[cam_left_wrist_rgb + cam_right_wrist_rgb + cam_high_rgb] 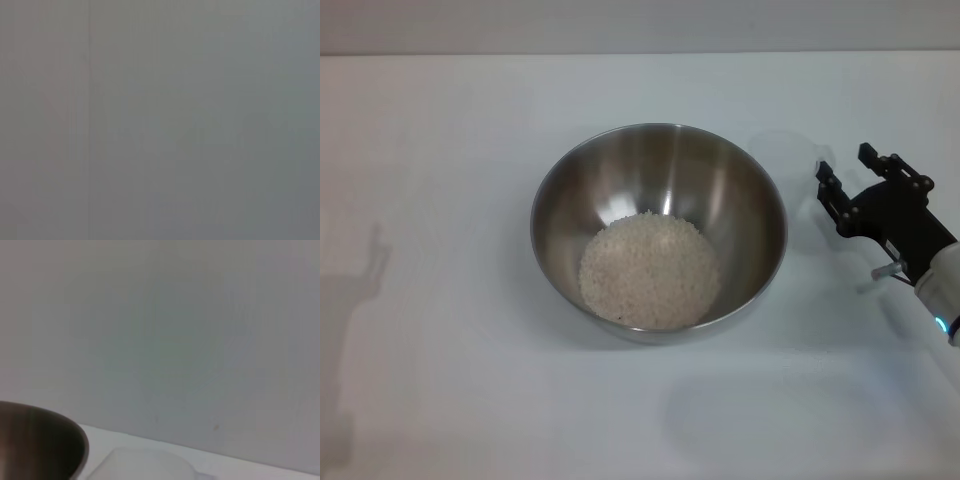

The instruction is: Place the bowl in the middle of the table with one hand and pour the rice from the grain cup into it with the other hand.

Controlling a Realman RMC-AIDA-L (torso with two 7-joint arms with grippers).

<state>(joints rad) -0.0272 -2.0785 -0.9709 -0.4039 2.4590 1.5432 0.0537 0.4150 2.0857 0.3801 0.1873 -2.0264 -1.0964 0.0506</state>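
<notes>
A plain white, flat desk (440, 400) fills nearly the whole head view, with a pale wall strip along its far edge. Near the middle of the desk sits the large round stainless-steel bowl (720, 190), upright, its brushed inside holding a heap of small off-white rice grains (650, 270) that covers the bottom and leans toward the near side. To the right of the bowl, the right arm's black end effector (850, 180) hangs over the desk with its fingers spread apart, gripping nothing. Just left of and beyond those fingers stands the small translucent clear plastic grain cup (790, 160), close beside the bowl's right rim; it is too faint to tell what it holds. The right wrist view shows the bowl's rim (75, 440) and the cup (150, 465) side by side on the desk. The left arm is out of sight.
</notes>
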